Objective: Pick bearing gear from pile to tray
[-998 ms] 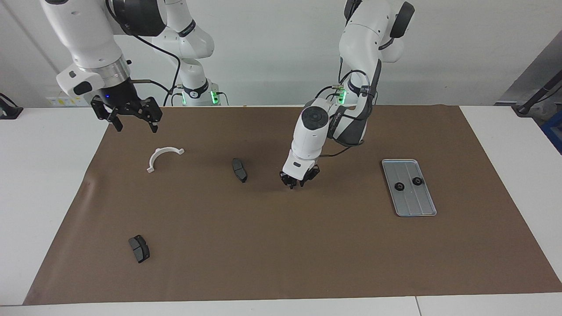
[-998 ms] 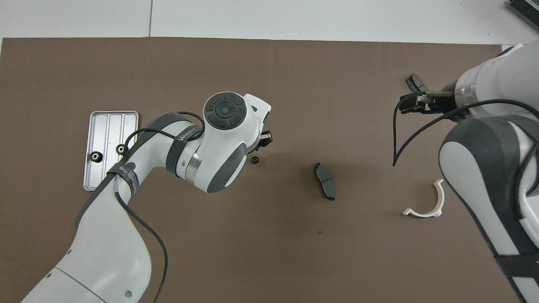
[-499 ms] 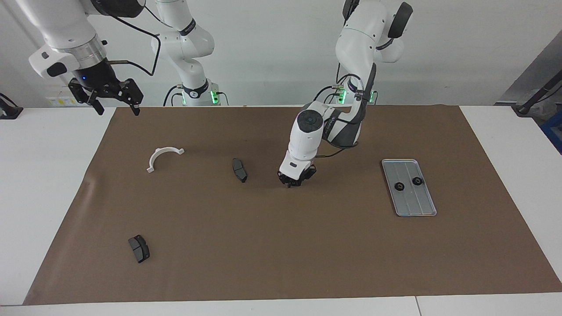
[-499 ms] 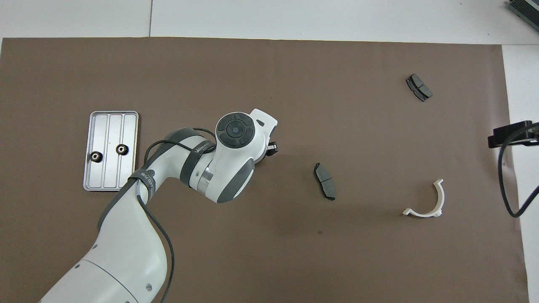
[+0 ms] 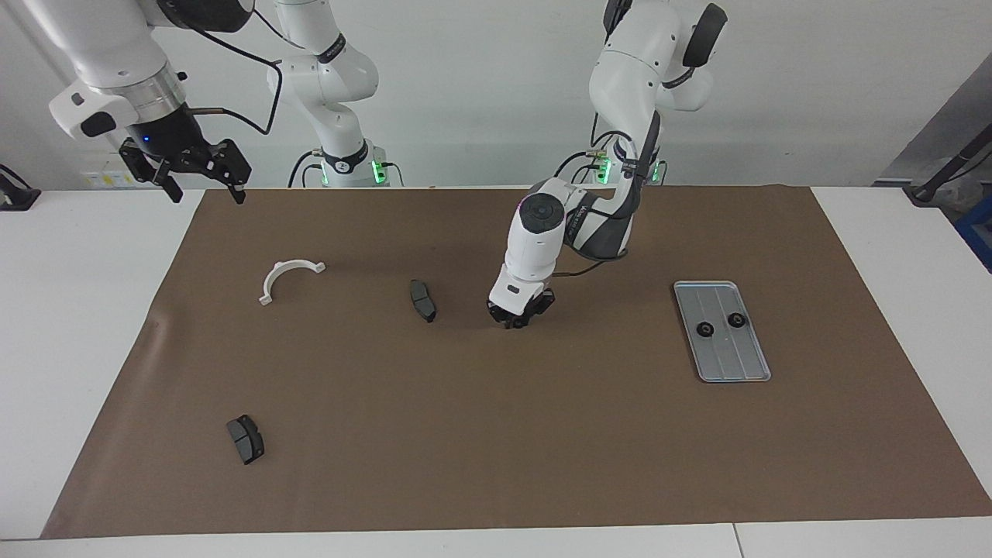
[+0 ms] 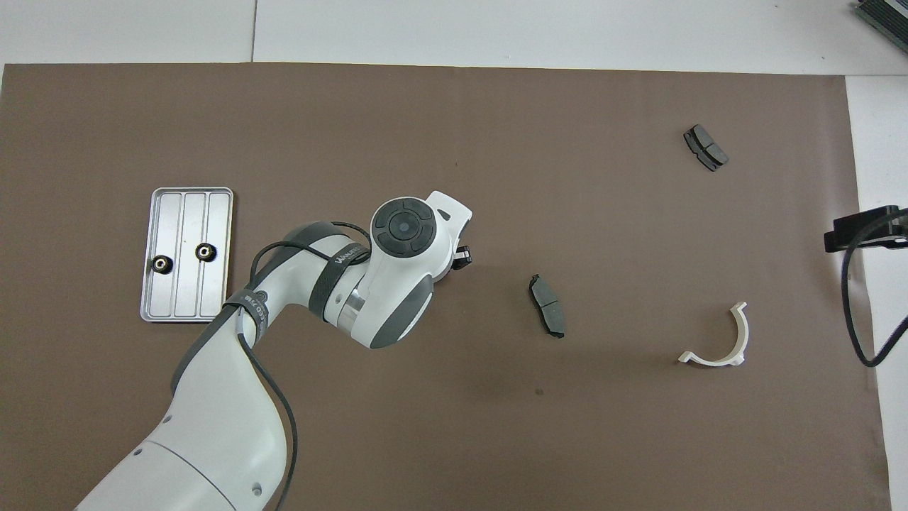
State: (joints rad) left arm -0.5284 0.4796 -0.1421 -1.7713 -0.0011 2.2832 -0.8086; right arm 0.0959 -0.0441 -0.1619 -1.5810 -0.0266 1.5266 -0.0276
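**Brown mat nearly cleared of gears; grasp point hidden under the left gripper**

Brown matting (image 5: 496,449) is spread over a white table (image 5: 77,349), and a plain pale wall is seen at the robots' end.

The left gripper (image 5: 518,316) is lowered to the mat near the middle of the table. Whether its jaws are closed on a bearing gear cannot be told, as the spot is hidden by the wrist in the overhead view. No loose gear is seen anywhere on the mat, so any remaining one is judged to lie under this gripper.

A small round gear could be pinched off-centre and squirted sideways, or slipped out during the lift. A carry toward the tray (image 5: 725,364) could then be made empty. On release, the gear could be rolled along the tray's grooves or knocked against the two gears (image 5: 704,329) already lying in it.

The right gripper (image 5: 200,182) is held high with jaws wide apart and empty, over the mat's corner at the right arm's end, and is judged to be waiting.

Nearest the robots a white half-ring bracket (image 5: 287,275) is found. A dark grey pad (image 5: 422,300) lies beside the left gripper, apart from it. The tray sits toward the left arm's end. Farthest from the robots a second pad (image 5: 246,439) is left.
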